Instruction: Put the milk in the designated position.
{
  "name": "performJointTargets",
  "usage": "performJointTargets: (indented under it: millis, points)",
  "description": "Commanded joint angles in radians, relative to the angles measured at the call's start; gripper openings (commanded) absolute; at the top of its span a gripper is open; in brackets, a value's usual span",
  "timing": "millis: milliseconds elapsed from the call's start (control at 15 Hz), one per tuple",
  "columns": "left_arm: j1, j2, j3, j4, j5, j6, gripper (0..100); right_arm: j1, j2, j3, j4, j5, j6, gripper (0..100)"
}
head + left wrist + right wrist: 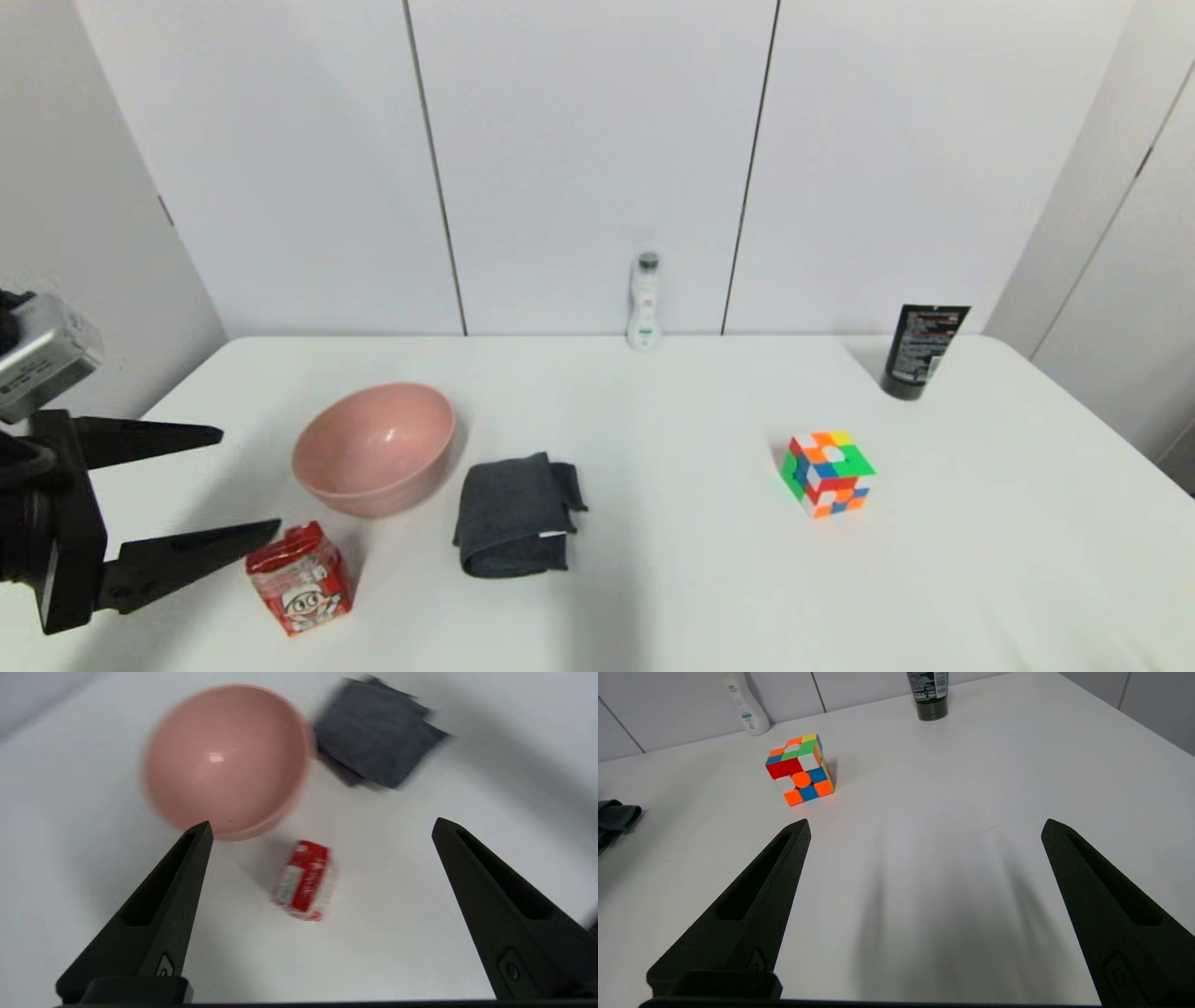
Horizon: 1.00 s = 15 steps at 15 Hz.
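The milk [300,579] is a small red carton with a white cartoon face, standing near the table's front left, just in front of the pink bowl [375,447]. My left gripper [250,482] hovers open at the left, its lower fingertip close beside the carton's top without holding it. In the left wrist view the milk [304,880] lies between and beyond the spread fingers [182,877], below the pink bowl [226,758]. My right gripper [924,828] is open above bare table, out of the head view.
A folded dark grey cloth [516,514] lies right of the bowl. A colourful cube [827,471] sits mid-right, a black tube [922,350] at the back right, and a slim white bottle [644,301] by the back wall.
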Motion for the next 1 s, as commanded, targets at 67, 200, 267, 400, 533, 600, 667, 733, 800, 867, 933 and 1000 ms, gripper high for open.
performJointTargets:
  millis: [67, 200, 267, 400, 533, 600, 667, 733, 800, 867, 933, 1000]
  points:
    - [0.031, -0.342, 0.333, -0.446, 0.242, -0.144, 100, 0.0, 0.001, 0.0, 0.0, 0.0, 0.002, 100]
    - [0.064, -0.481, 0.469, -0.509, 0.244, -0.173, 100, 0.0, 0.001, 0.0, 0.0, 0.0, 0.002, 100]
    - [0.062, -0.555, 0.519, -0.507, 0.245, -0.198, 100, 0.0, 0.001, 0.0, 0.0, 0.0, 0.002, 100]
    - [0.062, -0.701, 0.607, -0.504, 0.251, -0.238, 100, 0.0, 0.001, 0.0, 0.0, 0.0, 0.002, 100]
    - [0.06, -0.837, 0.672, -0.478, 0.371, -0.245, 100, 0.0, 0.001, 0.0, 0.0, 0.0, 0.002, 100]
    - [0.059, -0.882, 0.689, -0.463, 0.429, -0.244, 100, 0.0, 0.001, 0.0, 0.0, 0.0, 0.002, 100]
    - [0.053, -0.922, 0.71, -0.446, 0.464, -0.242, 100, 0.0, 0.001, 0.0, 0.0, 0.0, 0.002, 100]
    - [0.039, -0.96, 0.732, -0.431, 0.467, -0.242, 100, 0.0, 0.001, 0.0, 0.0, 0.0, 0.002, 100]
    - [0.039, -1.001, 0.738, -0.394, 0.467, -0.242, 100, 0.0, 0.001, 0.0, 0.0, 0.0, 0.002, 100]
    - [0.037, -1.041, 0.738, -0.312, 0.46, -0.244, 100, 0.0, 0.001, 0.0, 0.0, 0.0, 0.002, 100]
    - [0.039, -1.038, 0.738, -0.316, 0.449, -0.247, 100, 0.0, 0.001, 0.0, 0.0, 0.0, 0.002, 100]
    - [0.037, -1.038, 0.738, -0.314, 0.434, -0.256, 100, 0.0, 0.001, 0.0, 0.0, 0.0, 0.002, 100]
